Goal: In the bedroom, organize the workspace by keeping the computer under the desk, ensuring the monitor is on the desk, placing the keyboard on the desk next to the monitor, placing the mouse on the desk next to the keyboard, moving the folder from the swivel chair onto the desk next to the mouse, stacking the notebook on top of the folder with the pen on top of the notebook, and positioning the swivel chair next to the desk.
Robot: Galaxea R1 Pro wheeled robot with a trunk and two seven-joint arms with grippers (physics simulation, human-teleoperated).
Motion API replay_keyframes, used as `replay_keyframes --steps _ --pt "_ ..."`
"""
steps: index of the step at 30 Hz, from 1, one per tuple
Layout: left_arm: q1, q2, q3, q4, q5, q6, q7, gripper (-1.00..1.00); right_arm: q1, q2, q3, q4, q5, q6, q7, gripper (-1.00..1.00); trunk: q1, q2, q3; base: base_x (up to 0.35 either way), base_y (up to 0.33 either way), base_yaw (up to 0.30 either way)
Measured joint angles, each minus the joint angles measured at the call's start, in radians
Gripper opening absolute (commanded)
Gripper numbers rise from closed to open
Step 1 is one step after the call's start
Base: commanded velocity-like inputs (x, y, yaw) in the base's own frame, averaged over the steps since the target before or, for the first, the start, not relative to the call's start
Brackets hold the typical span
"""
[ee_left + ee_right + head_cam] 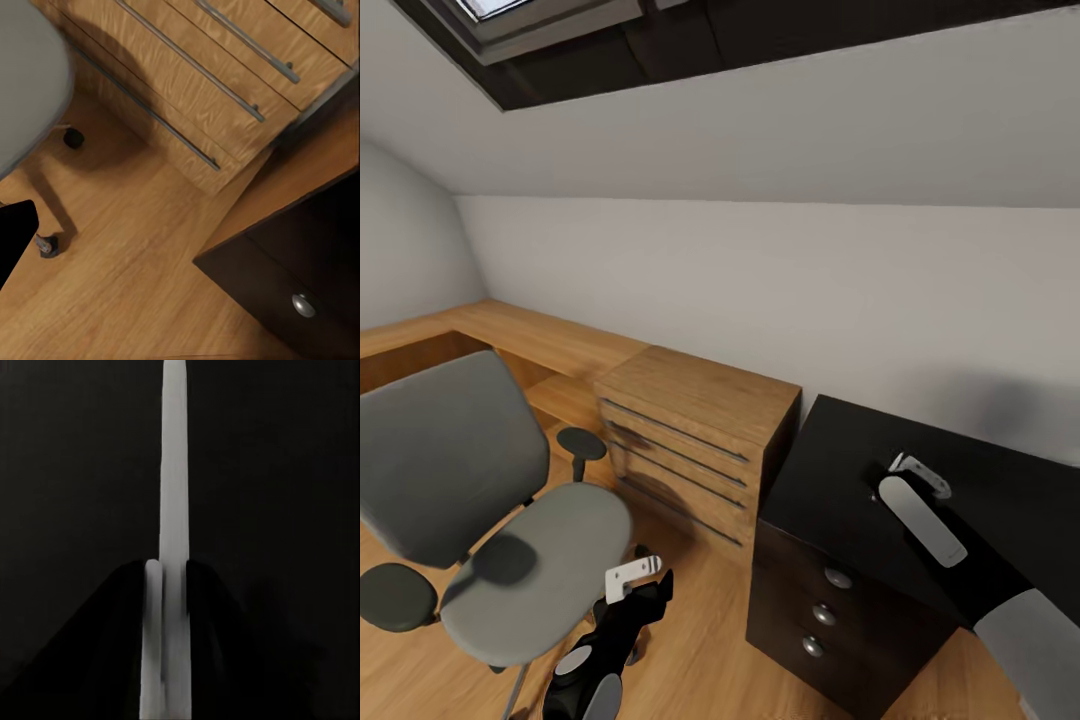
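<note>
Head view: we see the swivel chair point(490, 520) at the left on the wood floor point(690, 640), grey seat bare, black armrests at either side. Beside it stands the low light-wood drawer unit point(690, 440), and just right of that the desk point(960, 480), black, with its drawer block point(830, 600) showing three round knobs.

Right gripper point(920, 478): over the black desk top near its front corner. In the right wrist view we note a slim white pen point(174, 472) running straight out from between the two dark fingers point(210, 615); the fingers sit tight against it on both sides, so we record the pen as held. The background there is plain black desk surface. Whether the pen's far end touches the desk, we cannot tell.

Left gripper point(632, 578): low, in front of the chair seat, above the floor. Its fingers are seen end-on in the head view; we cannot tell how far apart they stand. Left wrist view shows floor, chair castors point(49, 246), the wood drawer fronts point(202, 82) and one knob point(303, 304) of the black block
</note>
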Motion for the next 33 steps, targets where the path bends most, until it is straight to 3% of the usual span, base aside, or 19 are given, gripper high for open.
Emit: replay_keyframes --steps 6,15,19,20,22,24,28,33 --pt "0.000 0.000 0.000 0.000 0.000 0.000 0.000 1.00 0.000 -0.002 0.000 0.013 -0.001 -0.092 -0.070 -1.00 0.000 0.000 -0.001 0.000 0.000 -0.154" --pt "0.001 0.001 0.000 0.000 0.000 -0.004 0.001 1.00 0.001 0.000 0.002 0.017 -0.001 -0.103 -0.070 -1.00 0.000 0.000 -0.001 -0.090 0.000 -0.082" --pt "0.001 0.001 0.000 0.013 0.002 -0.004 0.000 1.00 0.001 -0.014 -0.001 0.014 -0.001 -0.096 -0.071 -1.00 0.000 0.000 -0.001 -0.135 0.000 -0.258" --pt "0.002 0.000 0.000 0.032 0.002 -0.005 -0.001 1.00 0.001 -0.027 -0.001 0.015 -0.001 -0.095 -0.071 -1.00 0.000 0.000 -0.001 -0.040 0.000 -0.284" --pt "0.002 -0.003 -0.005 0.112 0.000 -0.008 0.000 1.00 0.009 -0.081 -0.001 0.016 -0.016 -0.093 -0.066 -1.00 0.000 0.000 -0.001 -0.018 0.000 -0.291" --pt "0.002 -0.004 -0.006 0.142 -0.001 -0.010 0.000 1.00 0.022 -0.112 -0.001 0.016 -0.032 -0.083 -0.052 -1.00 0.000 0.000 -0.001 -0.009 0.000 -0.294" --pt "0.002 -0.003 -0.004 0.201 -0.001 -0.015 0.000 1.00 0.037 -0.178 -0.001 0.023 -0.059 -0.005 0.029 -1.00 0.000 0.000 -0.001 -0.003 0.000 -0.296" --pt "0.001 -0.003 -0.002 0.385 -0.002 -0.078 -0.004 1.00 0.041 -0.199 -0.002 0.081 -0.065 0.040 0.122 -1.00 0.000 0.000 -0.001 -0.001 0.000 -0.297"
